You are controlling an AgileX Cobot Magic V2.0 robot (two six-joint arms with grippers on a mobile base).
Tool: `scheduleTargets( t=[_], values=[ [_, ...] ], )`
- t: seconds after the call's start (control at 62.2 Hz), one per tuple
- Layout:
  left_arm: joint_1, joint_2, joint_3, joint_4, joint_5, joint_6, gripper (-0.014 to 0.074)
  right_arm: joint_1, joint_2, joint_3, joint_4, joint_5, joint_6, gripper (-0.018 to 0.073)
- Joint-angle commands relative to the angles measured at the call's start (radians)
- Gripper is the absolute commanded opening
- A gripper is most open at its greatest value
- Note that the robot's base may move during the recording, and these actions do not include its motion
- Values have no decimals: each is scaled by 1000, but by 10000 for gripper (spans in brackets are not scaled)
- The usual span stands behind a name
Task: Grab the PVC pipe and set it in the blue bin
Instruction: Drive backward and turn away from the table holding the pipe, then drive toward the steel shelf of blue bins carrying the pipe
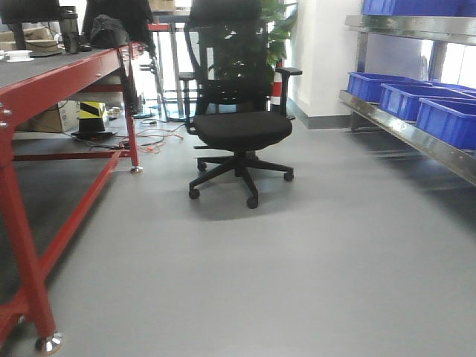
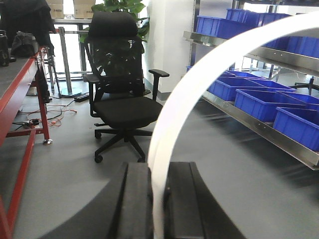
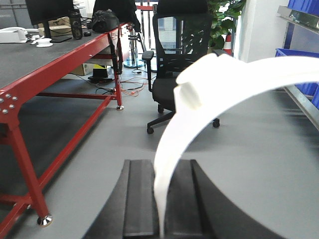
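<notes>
A white PVC pipe [image 2: 199, 94] arcs up and to the right out of my left gripper [image 2: 158, 199], whose black jaws are shut on its lower end. In the right wrist view a white PVC pipe [image 3: 219, 94] with a thicker collar rises from my right gripper [image 3: 162, 199], also shut on it. Several blue bins [image 1: 401, 98] sit on the steel shelf along the right wall; the blue bins [image 2: 259, 97] also show in the left wrist view. Neither gripper nor pipe shows in the front view.
A black office chair [image 1: 238, 123] stands mid-floor ahead. A red-framed workbench [image 1: 67, 82] runs along the left, with cables and boxes beneath its far end. The steel shelf [image 1: 416, 134] lines the right side. Grey floor [image 1: 282, 275] lies between them.
</notes>
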Motion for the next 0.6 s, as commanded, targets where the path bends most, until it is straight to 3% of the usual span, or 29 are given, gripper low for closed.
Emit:
scheduleTargets(
  t=[0.0,0.579],
  values=[
    [-5,-5,-1,-3,-32,1,-111,2,-6,0,1,-26,-6,-169],
    [-5,-5,-1,-3,-32,1,-111,2,-6,0,1,-26,-6,-169]
  ],
)
